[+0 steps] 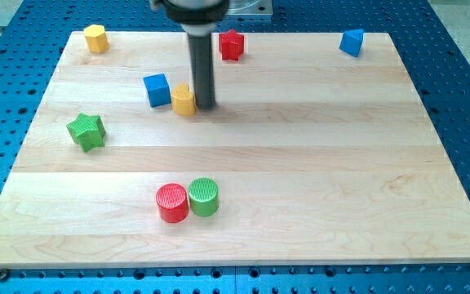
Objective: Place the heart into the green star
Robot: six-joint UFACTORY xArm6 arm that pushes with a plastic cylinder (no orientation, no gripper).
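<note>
Yellow heart [184, 100], small and ridged, touches my tip [205, 106]; no tool shows.

Yellow heart [184, 100] sits flat in the upper-middle of the counter [300, 163], its right side touching or just beside my tip [206, 106] and its left side just beside a blue cube. Green star [86, 131] lies flat near the counter's left edge, well apart from the heart, down and toward the view's left of it.
</note>
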